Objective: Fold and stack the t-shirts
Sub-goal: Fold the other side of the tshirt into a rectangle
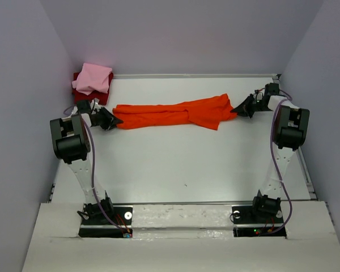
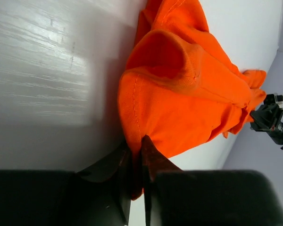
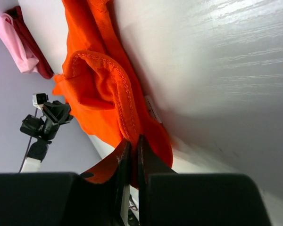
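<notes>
Left gripper (image 1: 114, 119) and right gripper (image 1: 236, 111) pinch opposite ends of the orange shirt (image 1: 175, 113), stretched across the bench (image 1: 187, 164), upper middle of frame; thin edge grips could slip on lifting, leaving it bunched.

You are looking at soft, matt cloth on the orange shirt (image 1: 175, 113), creased, with stitched hems showing clearly. The pink shirt (image 1: 94, 78) and dark red shirt (image 1: 77, 89) are matt cloth too. The white table (image 1: 175, 164) is smooth with a streaky sheen. Your left gripper (image 2: 136, 141) and right gripper (image 3: 134, 140) look like matt black plastic.
</notes>
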`<state>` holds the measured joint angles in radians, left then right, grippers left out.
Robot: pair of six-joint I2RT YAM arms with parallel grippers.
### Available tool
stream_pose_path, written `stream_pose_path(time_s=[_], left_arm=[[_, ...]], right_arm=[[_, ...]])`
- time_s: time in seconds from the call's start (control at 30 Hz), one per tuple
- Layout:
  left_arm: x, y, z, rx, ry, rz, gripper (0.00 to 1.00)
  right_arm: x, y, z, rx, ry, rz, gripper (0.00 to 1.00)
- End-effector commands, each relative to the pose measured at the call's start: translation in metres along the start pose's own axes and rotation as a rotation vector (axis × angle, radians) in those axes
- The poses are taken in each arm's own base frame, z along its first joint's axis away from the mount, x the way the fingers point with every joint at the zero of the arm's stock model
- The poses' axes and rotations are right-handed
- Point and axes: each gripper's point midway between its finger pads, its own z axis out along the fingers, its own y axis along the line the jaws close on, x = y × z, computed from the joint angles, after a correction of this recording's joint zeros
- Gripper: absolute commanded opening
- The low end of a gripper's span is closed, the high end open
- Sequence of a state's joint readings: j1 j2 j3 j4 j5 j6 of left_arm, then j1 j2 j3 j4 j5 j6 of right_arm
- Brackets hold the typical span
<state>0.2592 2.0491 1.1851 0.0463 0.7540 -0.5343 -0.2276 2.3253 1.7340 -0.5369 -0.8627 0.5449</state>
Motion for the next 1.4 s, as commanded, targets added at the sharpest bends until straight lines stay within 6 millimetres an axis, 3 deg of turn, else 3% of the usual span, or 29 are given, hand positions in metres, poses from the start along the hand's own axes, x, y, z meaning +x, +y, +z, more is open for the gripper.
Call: stream_pose_path(time_s=[0.0,0.03,0.6,1.17,1.37], left_arm=[[0.026,0.033,0.008,-0.160,0.098,-0.046,0.20],[0.027,0.033,0.009,-0.164,0.102,-0.042,0.18],[-0.012,0.048,-0.017,-0.313,0.072,0.029,0.17],[-0.016,0.075,-0.032,-0.335,0.123,0.038,0.18],[-0.021,0.081,-0.040,-0.339,0.124,0.042,0.18]], right_arm=[[-0.006,0.003,0.003,-0.007,-0.018,-0.028,0.07],[-0.006,0.002,0.003,-0.004,-0.019,-0.027,0.00],[-0.022,0.006,-0.005,0.038,-0.052,-0.052,0.00],[-0.045,-0.026,-0.037,0.096,-0.115,-0.006,0.00],[-0.049,-0.027,-0.042,0.091,-0.122,-0.002,0.00]])
